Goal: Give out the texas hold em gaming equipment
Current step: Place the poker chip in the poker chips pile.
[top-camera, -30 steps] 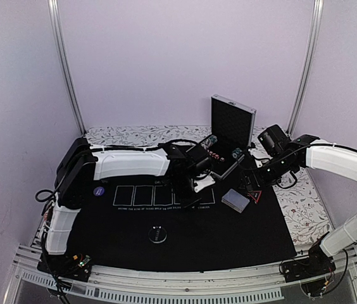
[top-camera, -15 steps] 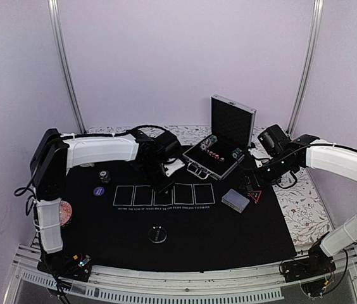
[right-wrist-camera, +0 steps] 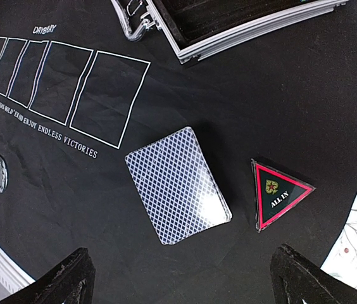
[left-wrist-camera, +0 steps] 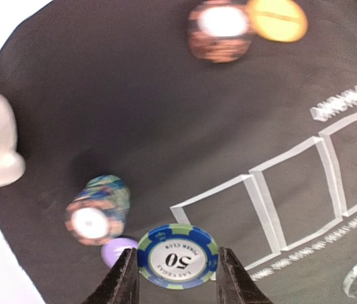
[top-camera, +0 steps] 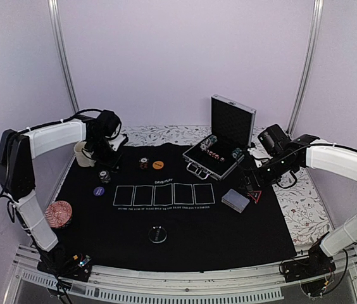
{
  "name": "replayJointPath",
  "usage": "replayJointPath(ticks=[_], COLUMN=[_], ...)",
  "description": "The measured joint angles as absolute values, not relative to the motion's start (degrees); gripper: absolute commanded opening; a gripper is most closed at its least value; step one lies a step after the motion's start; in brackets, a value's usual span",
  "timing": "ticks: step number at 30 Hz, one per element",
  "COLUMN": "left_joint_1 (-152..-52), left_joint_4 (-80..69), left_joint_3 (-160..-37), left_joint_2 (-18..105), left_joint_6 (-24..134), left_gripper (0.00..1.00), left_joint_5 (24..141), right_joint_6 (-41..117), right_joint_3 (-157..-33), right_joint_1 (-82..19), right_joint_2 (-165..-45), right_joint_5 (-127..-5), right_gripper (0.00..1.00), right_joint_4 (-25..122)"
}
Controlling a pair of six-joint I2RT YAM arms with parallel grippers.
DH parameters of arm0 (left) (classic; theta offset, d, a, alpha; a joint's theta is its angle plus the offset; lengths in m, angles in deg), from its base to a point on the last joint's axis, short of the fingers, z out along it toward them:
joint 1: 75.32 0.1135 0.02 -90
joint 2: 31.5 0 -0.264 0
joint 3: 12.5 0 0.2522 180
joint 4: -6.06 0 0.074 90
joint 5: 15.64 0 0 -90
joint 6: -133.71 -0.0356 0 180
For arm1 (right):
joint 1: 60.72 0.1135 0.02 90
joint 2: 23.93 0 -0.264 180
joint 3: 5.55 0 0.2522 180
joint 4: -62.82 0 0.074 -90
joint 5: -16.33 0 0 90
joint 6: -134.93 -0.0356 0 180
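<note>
Top external view: left arm (top-camera: 52, 136) had swung from the silver case (top-camera: 219, 155) to the mat's far-left corner, beside the mug (top-camera: 82, 155). Drop-off near the chip stack (top-camera: 104, 176) judged next.

Left wrist view alone showed the left jaws gripping a blue-green 50 chip (left-wrist-camera: 177, 256) by its rim.

Right wrist view alone: right jaws wide open, empty, above the card deck (right-wrist-camera: 177, 185) and triangle marker (right-wrist-camera: 280, 192).

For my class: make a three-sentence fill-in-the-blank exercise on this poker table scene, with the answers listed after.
The left gripper grips a blue-and-green striped poker chip marked ___.
The red-edged black triangle marker reads ___.
The black mat shows ___ white card outlines.
Answers: 50; ALL IN; five.
</note>
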State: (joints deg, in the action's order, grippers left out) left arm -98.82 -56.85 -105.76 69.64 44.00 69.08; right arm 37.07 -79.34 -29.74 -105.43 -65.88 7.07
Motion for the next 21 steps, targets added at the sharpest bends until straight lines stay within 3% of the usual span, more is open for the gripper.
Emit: replayJointPath(ticks=[7, 21], left_joint_1=[-88.8, -87.6], left_joint_4=[-56.5, -55.3], left_joint_3=[-104.7, -102.3], left_joint_2=[69.5, 71.2], left_joint_6=[43.7, 43.0], left_gripper=[0.32, 0.32], left_joint_5=[67.9, 68.9], right_joint_6=[37.7, 38.1], right_joint_3=[-79.3, -79.3], right_joint_1=[-29.7, -29.7], right_joint_2=[-105.4, -105.4], right_joint_5=[-65.9, -65.9], right_gripper=[0.99, 0.99], right_joint_4=[7.1, 7.1])
